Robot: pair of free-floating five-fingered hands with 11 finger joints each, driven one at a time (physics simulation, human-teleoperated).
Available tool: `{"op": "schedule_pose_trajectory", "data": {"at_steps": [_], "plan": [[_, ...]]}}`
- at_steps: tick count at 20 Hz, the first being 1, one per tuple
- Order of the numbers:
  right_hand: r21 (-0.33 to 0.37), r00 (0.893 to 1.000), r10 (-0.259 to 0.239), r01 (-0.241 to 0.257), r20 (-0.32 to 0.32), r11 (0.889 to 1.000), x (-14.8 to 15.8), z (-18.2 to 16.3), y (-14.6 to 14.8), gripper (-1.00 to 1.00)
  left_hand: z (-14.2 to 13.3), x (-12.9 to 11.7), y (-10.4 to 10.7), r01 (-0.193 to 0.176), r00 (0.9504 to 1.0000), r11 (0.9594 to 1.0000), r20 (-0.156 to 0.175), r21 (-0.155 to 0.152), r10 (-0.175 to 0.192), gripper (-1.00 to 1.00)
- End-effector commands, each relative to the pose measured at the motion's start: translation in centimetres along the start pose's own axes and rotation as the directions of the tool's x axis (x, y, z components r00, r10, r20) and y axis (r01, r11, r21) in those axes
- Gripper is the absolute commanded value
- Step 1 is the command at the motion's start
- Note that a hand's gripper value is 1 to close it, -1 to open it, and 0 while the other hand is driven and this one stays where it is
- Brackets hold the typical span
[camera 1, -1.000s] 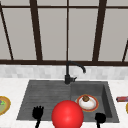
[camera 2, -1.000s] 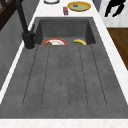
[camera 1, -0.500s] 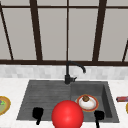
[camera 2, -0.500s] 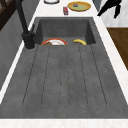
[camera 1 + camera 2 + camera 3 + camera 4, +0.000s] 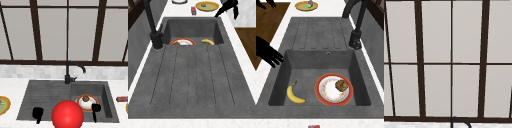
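Right hand [image 5: 96, 109] hangs over the front edge of the sink basin [image 5: 107, 100], just beside the plate [image 5: 86, 102], with its fingers pointing down and relaxed, holding nothing. From the right side view this hand [image 5: 267, 53] is at the front wall of the basin [image 5: 281, 75], with the fingers spread and straight, reaching over the rim above the banana [image 5: 293, 95] and not touching it. The left hand [image 5: 38, 114] is in the air in front of the draining board [image 5: 37, 92], fingers also down and loose, empty.

The sink is dark grey and takes most of the white counter [image 5: 10, 85]; a black faucet [image 5: 71, 72] stands at its back edge, under a window [image 5: 67, 30] with dark bars. A big red ball [image 5: 67, 115] sits in front in the front view and hides part of the basin there. The side views show what the front view hides: the yellow banana lies on the basin floor, near the front wall, well apart from the plate [image 5: 333, 88]. The plate is white with a red rim, and a small brown round thing [image 5: 341, 85] lies on it, on the side toward the faucet. The left side view shows the grooves of the draining board [image 5: 190, 75] and, beyond the basin, a yellow dish [image 5: 207, 6] and a small red object [image 5: 193, 10] on the counter.
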Motion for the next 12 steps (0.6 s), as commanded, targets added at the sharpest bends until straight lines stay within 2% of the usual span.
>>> {"op": "schedule_pose_trajectory", "data": {"at_steps": [1,4,5,8,12], "plan": [[0.028,1.0,0.012,-0.012,0.013,1.0,0.5,-2.7,-1.5,-1.0,0.0,0.0,0.0,0.0,1.0,1.0,0.0,0.0,0.0,0.0],[0.046,0.999,0.014,-0.015,0.029,0.999,0.5,-4.3,-2.2,-1.0,0.0,0.0,0.0,0.002,1.0,1.0,-0.001,0.001,-0.002,0.0],[0.03,0.999,0.012,-0.013,0.03,0.999,0.4,-3.1,-1.6,-1.0,0.0,0.0,0.0,0.002,1.0,1.0,-0.001,0.001,-0.002,0.0],[-0.015,1.0,-0.009,0.009,0.012,1.0,0.7,-3.4,-2.0,-1.0,0.0,0.0,0.0,0.003,1.0,1.0,-0.002,0.002,-0.003,0.0],[-0.01,1.0,-0.006,0.006,0.011,1.0,1.8,-6.7,-3.4,-1.0,0.0,0.0,0.0,0.004,1.0,1.0,-0.002,0.003,-0.004,0.0]]}}
